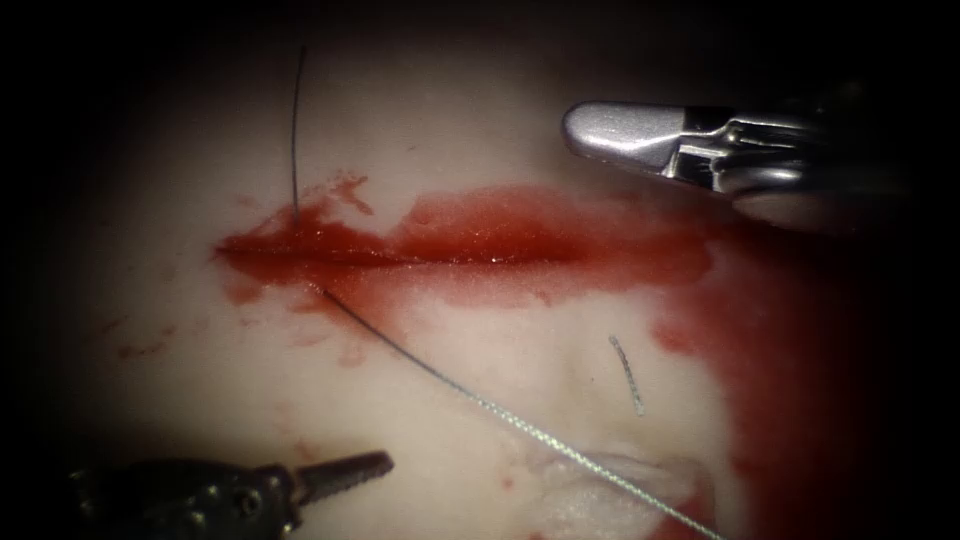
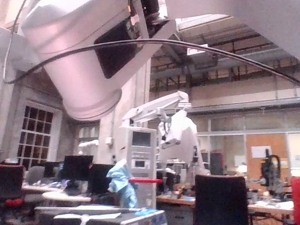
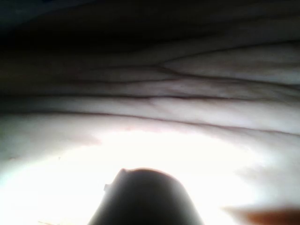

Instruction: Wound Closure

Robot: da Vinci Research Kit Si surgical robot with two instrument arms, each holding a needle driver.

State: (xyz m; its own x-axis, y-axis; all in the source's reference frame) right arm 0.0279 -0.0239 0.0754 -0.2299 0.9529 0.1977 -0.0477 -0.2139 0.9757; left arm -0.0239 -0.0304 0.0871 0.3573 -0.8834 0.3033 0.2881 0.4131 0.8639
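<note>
The tissue (image 1: 480, 120) carries a horizontal cut (image 1: 450, 258) ringed with red fluid. A dark thread (image 1: 296, 130) comes down from the far side and enters the tissue at the cut's left end. It comes out on the near side and runs as a thread (image 1: 520, 422) toward the lower right edge. My left tool (image 1: 383, 462) lies low on the near left, jaws shut, holding nothing, apart from the thread. My right tool (image 1: 572, 125) hovers beyond the cut's right part, jaws shut on nothing. The right wrist view has a dark tool shaft (image 3: 143, 199) over folded tissue (image 3: 187, 108).
A short cut end of thread (image 1: 627, 375) lies loose on the near side, right of centre. Red fluid (image 1: 780, 360) pools widely at the right. A pale raised lump of tissue (image 1: 600, 490) sits under the thread near the bottom edge.
</note>
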